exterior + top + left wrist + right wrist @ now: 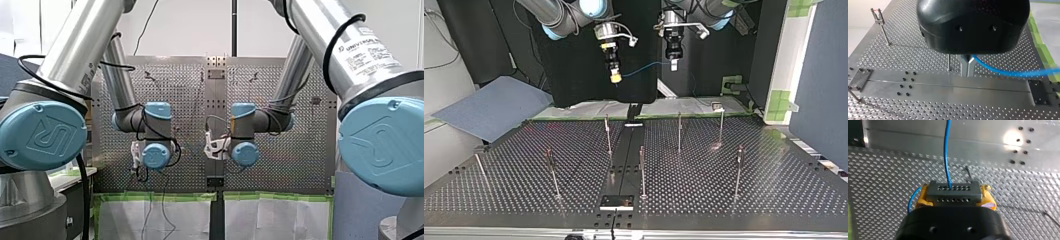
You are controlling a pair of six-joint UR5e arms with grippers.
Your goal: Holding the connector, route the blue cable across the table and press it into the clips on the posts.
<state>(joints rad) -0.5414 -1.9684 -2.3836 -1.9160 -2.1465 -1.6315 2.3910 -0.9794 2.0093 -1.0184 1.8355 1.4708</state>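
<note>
Over the tabletop [910,50], right end effector [953,195] clamps connector [959,191], left end effector [967,68] pinches blue cable [1008,73]; taut pulling could unplug it.

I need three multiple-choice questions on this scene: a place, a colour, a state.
1. Where is the connector? A on the table; B between my right gripper's pads; C in a clip.
2. Which colour are these pads? A yellow; B green; C white.
3. How is the blue cable? A pressed into clips; B coiled on the table; C hanging in air.
Key: B, the right wrist view shows the pads clamping it; A, yellow shows there; C, the top view shows it strung over to my left gripper.
</note>
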